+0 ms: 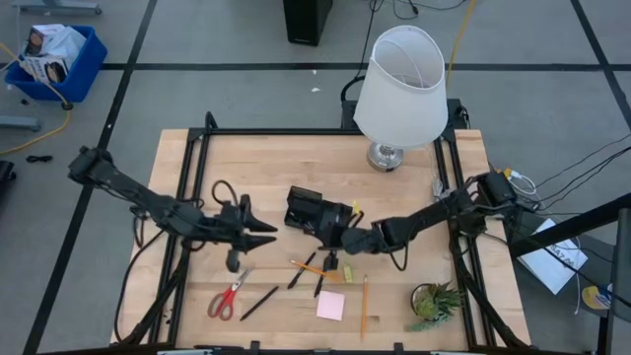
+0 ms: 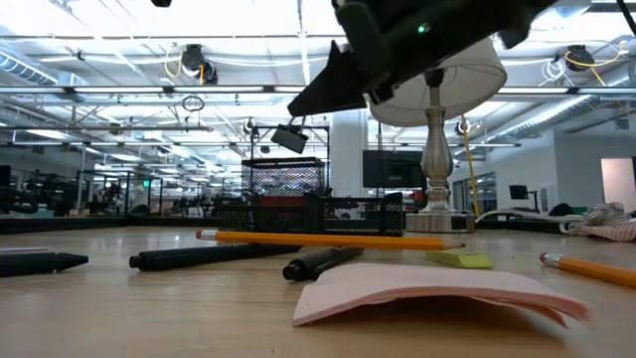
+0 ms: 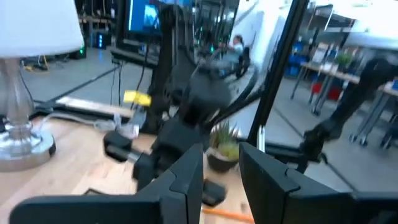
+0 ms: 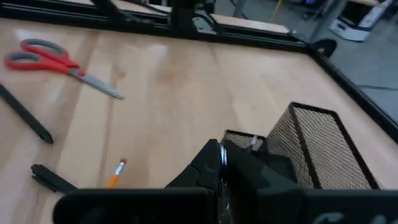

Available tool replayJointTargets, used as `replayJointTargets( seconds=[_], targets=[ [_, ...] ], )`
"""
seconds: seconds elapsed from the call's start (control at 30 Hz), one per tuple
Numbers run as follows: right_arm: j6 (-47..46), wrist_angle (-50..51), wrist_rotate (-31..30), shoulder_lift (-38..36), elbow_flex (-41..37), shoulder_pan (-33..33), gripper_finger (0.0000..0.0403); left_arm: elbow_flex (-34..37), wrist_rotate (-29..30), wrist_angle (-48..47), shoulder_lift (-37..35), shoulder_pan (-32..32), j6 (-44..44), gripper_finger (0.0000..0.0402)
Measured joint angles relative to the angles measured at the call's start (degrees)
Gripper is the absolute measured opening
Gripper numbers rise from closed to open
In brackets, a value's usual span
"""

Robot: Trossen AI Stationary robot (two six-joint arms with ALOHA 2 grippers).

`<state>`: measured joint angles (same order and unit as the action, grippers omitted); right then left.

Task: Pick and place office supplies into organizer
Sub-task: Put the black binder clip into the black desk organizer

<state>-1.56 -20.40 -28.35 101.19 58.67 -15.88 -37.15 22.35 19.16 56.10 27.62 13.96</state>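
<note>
Two arms of mine meet mid-tabletop (image 1: 266, 158) from above: my left jaws (image 1: 268, 233) spread open and empty left of the organizer (image 1: 314, 211); my right jaws (image 1: 347, 239) sit at its near edge. Scissors (image 1: 229, 293), pens (image 1: 258, 302) and sticky-note pad (image 1: 331, 306) lie nearer the front.

Low down, the pad (image 2: 437, 290) fills the foreground.

Right wrist: jaws look closed, perhaps empty, beside the mesh organizer (image 4: 323, 149).
</note>
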Motion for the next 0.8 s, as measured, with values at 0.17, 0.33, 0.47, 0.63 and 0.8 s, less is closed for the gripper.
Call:
replayJointTargets(
  seconds=[0.17,0.33,0.47,0.63,0.8],
  targets=[
    [2.2,-2.4,1.7,0.0,0.0,3.1,0.0008,0.0,-1.0,-2.2,-3.0,1.4,2.2,0.0106],
    [4.5,-2.6,4.7,0.0,0.0,5.9,0.0008,0.0,-1.1,-2.4,-3.0,2.1,0.0,0.0106],
    [4.3,-5.4,7.6,3.4,0.0,7.7,0.0008,0.0,-1.1,-2.4,-3.0,2.1,-0.3,0.0106],
    [5.4,-6.7,6.1,7.5,0.0,8.0,0.0008,0.0,-1.1,-2.4,-3.0,2.2,0.0,0.0106],
    [6.8,-6.8,2.8,8.4,0.0,8.1,0.0008,0.0,-1.1,-2.6,-3.0,2.2,0.0,0.0106]
  ],
)
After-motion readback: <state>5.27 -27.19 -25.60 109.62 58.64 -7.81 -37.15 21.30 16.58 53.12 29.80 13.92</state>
